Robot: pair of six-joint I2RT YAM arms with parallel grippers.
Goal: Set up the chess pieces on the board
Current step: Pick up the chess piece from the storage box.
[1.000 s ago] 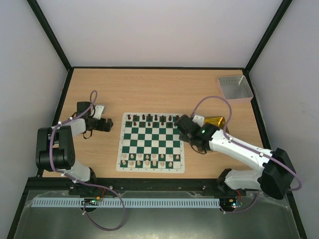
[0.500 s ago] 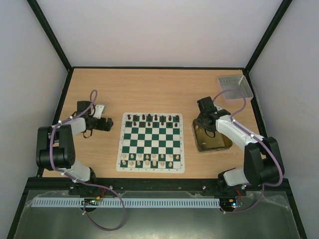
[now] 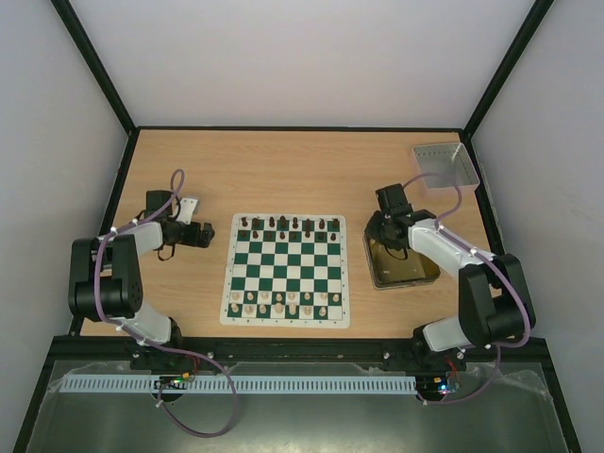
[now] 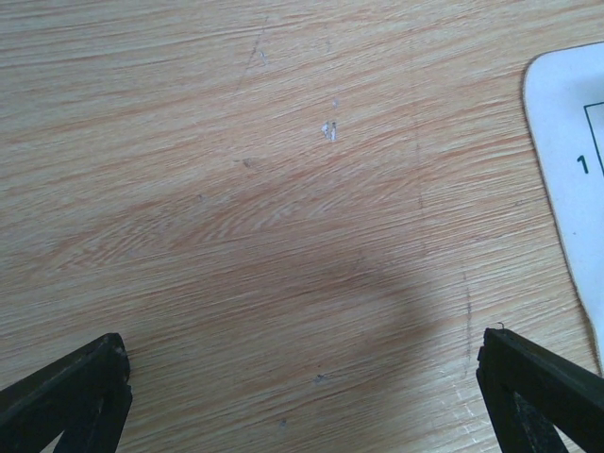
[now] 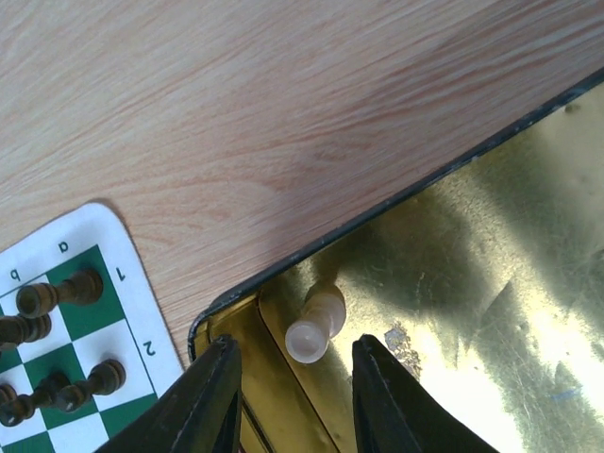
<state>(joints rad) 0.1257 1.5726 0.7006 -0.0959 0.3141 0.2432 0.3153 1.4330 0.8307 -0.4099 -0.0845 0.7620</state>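
Note:
The green and white board (image 3: 288,267) lies mid-table. Dark chess pieces (image 3: 288,225) line its far row and cream ones (image 3: 283,302) fill its two near rows. My right gripper (image 3: 385,238) hangs over the far left corner of the gold tin (image 3: 415,269). In the right wrist view a single cream pawn (image 5: 316,326) stands in that corner of the tin (image 5: 472,283). The right gripper (image 5: 294,392) is open, its fingertips on either side of the pawn and clear of it. My left gripper (image 3: 209,236) rests left of the board, wide open (image 4: 302,396) over bare wood.
A grey square tray (image 3: 444,165) sits at the far right. The tin's black rim (image 5: 377,212) runs just beyond the pawn. The board's corner (image 5: 142,302) with dark pieces (image 5: 61,291) lies left of the tin. Another board corner (image 4: 571,142) shows right of the left gripper.
The right arm swung from the board's right edge over to the gold tin, then settled above its far left corner. The left arm has not moved.

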